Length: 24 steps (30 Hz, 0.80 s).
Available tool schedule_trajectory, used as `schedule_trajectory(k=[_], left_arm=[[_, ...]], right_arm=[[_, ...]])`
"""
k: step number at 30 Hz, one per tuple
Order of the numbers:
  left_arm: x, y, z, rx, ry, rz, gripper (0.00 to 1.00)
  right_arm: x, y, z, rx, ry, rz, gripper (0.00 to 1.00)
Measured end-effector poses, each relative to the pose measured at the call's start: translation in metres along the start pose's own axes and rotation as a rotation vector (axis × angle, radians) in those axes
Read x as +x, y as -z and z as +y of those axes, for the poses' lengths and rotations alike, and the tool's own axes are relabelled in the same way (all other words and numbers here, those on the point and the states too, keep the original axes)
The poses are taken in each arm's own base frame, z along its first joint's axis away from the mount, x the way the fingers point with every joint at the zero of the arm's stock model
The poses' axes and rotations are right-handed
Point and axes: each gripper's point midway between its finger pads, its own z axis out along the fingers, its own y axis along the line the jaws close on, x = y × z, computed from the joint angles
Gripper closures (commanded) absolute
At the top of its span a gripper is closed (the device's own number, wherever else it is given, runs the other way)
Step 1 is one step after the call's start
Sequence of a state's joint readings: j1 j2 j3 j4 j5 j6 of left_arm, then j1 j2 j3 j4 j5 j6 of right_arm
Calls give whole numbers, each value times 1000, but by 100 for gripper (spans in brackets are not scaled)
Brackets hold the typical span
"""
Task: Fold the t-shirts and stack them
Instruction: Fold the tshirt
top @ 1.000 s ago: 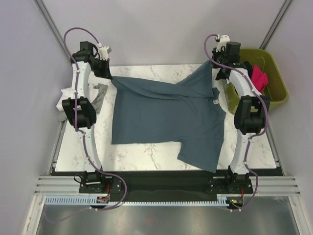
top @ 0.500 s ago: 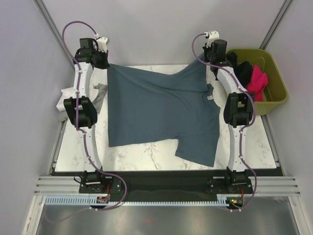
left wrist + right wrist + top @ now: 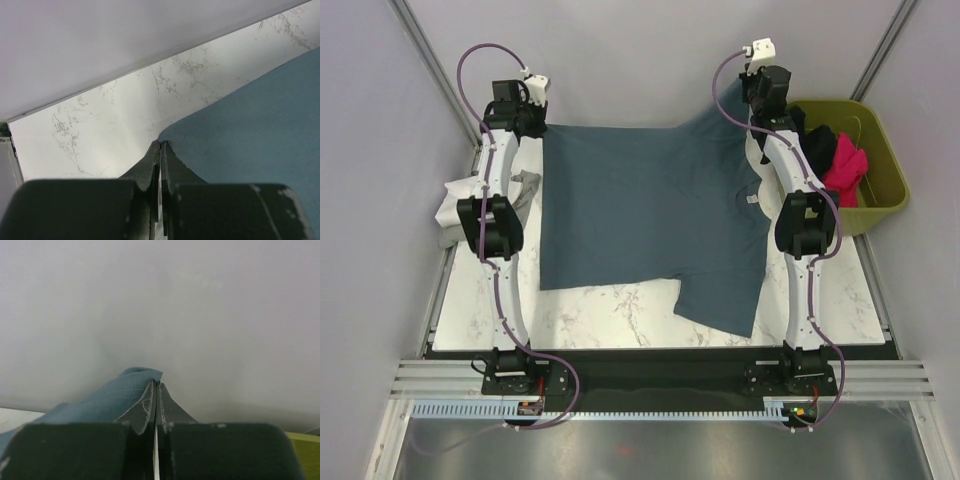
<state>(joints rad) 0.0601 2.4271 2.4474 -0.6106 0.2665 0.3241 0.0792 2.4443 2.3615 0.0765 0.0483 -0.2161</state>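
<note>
Shirt (image 3: pixel 650 210) pulled taut toward 12 o'clock
Left tool (image 3: pixel 160 145) and right tool (image 3: pixel 155 383) clamped on its far edge; slack gone, ready for laying flat.

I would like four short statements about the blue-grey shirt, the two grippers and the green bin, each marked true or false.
1. The left gripper and the right gripper are each shut on an edge of the blue-grey t-shirt. True.
2. The blue-grey t-shirt is folded in half. False: it is spread open over the table.
3. The green bin holds a pink cloth. True.
4. The white cloth lies in the bin. False: it lies at the table's left edge.
</note>
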Motion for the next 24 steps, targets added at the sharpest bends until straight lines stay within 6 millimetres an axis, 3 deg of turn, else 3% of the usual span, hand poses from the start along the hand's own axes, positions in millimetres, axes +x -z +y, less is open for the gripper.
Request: schedule_trajectory(k=[7,12,19,24], left_arm=[[0,-9,2,-24,-15,-10,98],[21,-15,-2,-12,-5,33,98],[68,-1,-22,54,1,182,98],[66,33,-36,117,20,216,98]], right_arm=[[41,-6,8,-11,28,70,100],[69,2,15,-42,31,146,100],[96,44,23,-138,23,283,100],[90,85,29,-214,0,343,100]])
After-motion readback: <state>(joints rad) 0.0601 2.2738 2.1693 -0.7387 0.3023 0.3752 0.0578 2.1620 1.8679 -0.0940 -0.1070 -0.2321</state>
